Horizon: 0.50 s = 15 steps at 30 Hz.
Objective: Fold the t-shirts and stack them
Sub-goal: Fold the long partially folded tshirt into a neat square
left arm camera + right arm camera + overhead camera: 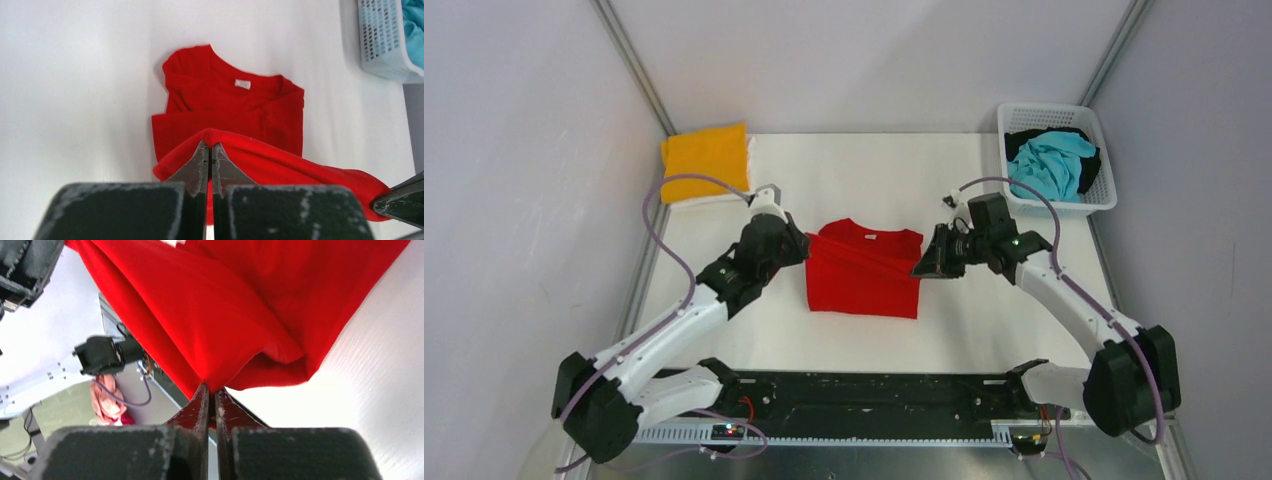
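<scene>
- Your left claw (803, 246) is pressed together, pinching the left edge of the red t-shirt (864, 285).
- Your right claw (922, 268) pinches the opposite edge, holding a fold raised.
- The red t-shirt lies mid-worktop (984, 325), between both arms.

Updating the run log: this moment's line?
step: mid-fold | left hand: shut on red t-shirt | right hand: shut on red t-shirt | folded: orange-yellow t-shirt

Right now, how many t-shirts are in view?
5: red t-shirt mid-table, held by left gripper and right gripper; orange-yellow t-shirt folded far left atop what looks like a white t-shirt; turquoise t-shirt over black t-shirt in the basket, which may hide more.
</scene>
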Tool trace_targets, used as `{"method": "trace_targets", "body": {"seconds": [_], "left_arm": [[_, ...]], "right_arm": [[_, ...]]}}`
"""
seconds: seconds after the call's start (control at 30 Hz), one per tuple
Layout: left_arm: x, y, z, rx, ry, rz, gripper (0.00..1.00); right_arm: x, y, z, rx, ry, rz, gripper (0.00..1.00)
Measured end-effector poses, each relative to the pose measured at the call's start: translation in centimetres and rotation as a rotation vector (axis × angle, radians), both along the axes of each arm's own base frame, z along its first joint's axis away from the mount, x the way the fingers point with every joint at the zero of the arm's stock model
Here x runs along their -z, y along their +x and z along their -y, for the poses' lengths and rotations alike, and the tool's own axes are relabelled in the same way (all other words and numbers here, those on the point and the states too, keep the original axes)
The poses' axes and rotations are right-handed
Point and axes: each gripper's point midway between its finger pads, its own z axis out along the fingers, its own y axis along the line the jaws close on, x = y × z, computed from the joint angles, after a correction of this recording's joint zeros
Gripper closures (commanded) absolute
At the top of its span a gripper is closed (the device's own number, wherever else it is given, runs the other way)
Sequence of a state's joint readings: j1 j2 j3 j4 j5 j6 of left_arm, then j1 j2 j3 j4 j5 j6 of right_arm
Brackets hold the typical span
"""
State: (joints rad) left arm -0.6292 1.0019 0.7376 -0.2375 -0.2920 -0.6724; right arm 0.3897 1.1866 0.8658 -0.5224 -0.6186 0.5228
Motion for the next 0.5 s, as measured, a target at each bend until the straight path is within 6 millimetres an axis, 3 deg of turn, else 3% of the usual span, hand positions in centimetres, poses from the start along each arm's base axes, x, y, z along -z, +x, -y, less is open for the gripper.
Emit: {"method": "trace_targets", "body": {"seconds": [0.27, 0.5], "left_arm": [[0.2, 5.4, 0.0, -0.027, 0.001, -0.015, 1.0], [3.1, 9.7, 0.7, -0.031, 0.029, -0.093, 1.0]], "right_arm": [[0.2, 6.1, 0.1, 0.078, 0.014, 0.012, 1.0], [2.5, 10.2, 0.5, 0.128, 0.025, -0.038, 1.0]]}}
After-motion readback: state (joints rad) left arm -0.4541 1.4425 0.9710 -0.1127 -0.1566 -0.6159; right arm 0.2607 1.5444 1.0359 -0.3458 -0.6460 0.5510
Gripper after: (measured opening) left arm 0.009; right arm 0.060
